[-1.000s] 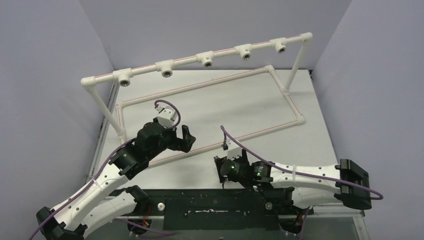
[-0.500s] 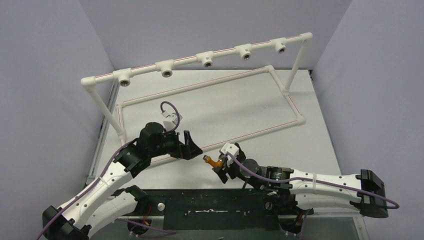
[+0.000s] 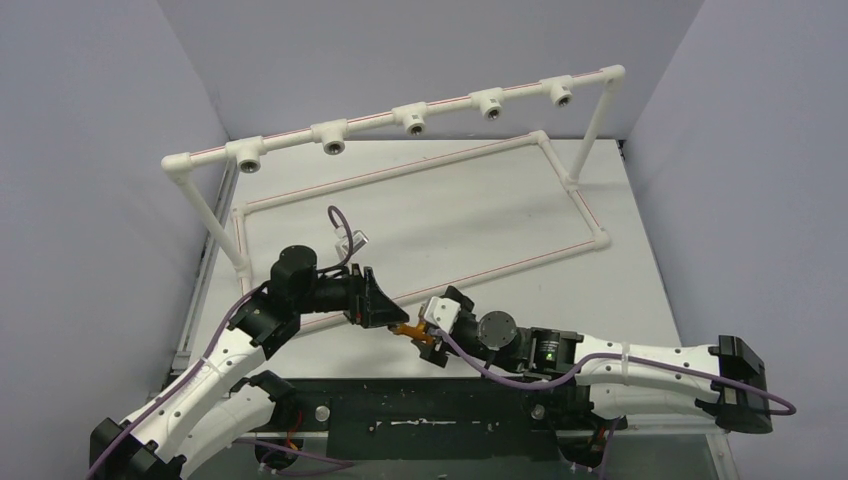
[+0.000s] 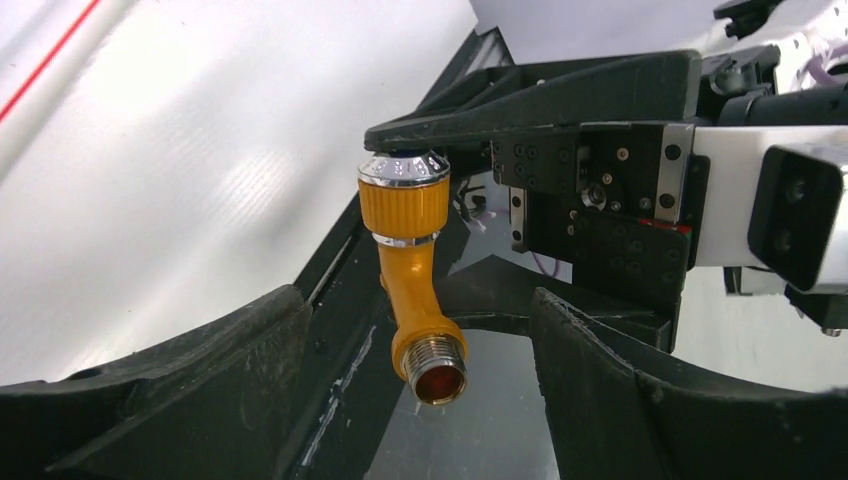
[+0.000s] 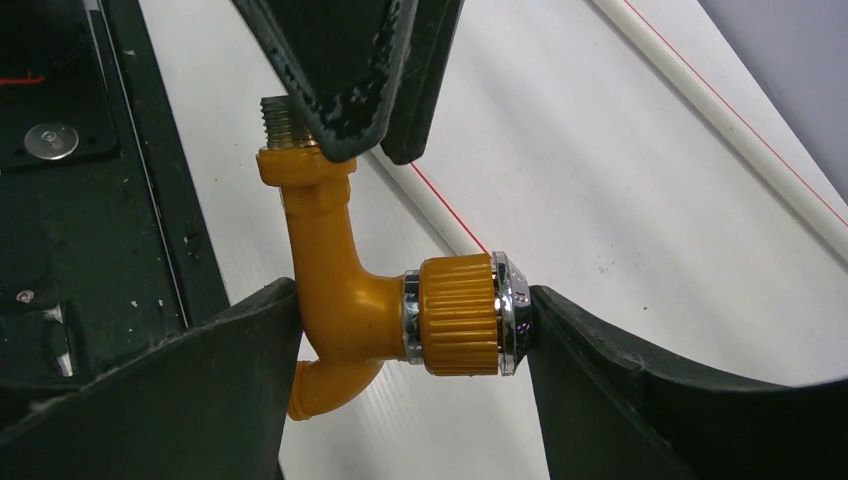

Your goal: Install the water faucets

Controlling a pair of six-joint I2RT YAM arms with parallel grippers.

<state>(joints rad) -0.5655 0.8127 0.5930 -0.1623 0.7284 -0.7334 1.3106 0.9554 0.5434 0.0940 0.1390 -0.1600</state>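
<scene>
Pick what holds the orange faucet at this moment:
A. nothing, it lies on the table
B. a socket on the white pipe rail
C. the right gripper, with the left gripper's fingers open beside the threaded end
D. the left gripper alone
C: in the right wrist view the faucet sits clamped in the right gripper. The left wrist view shows the left gripper open on either side of its threaded end.

The right gripper has pushed toward 9 o'clock, bringing the tap, unseen a second ago, out to the left. The left gripper has moved toward 5 o'clock and now sits spread wide around the tap's threaded end.
</scene>
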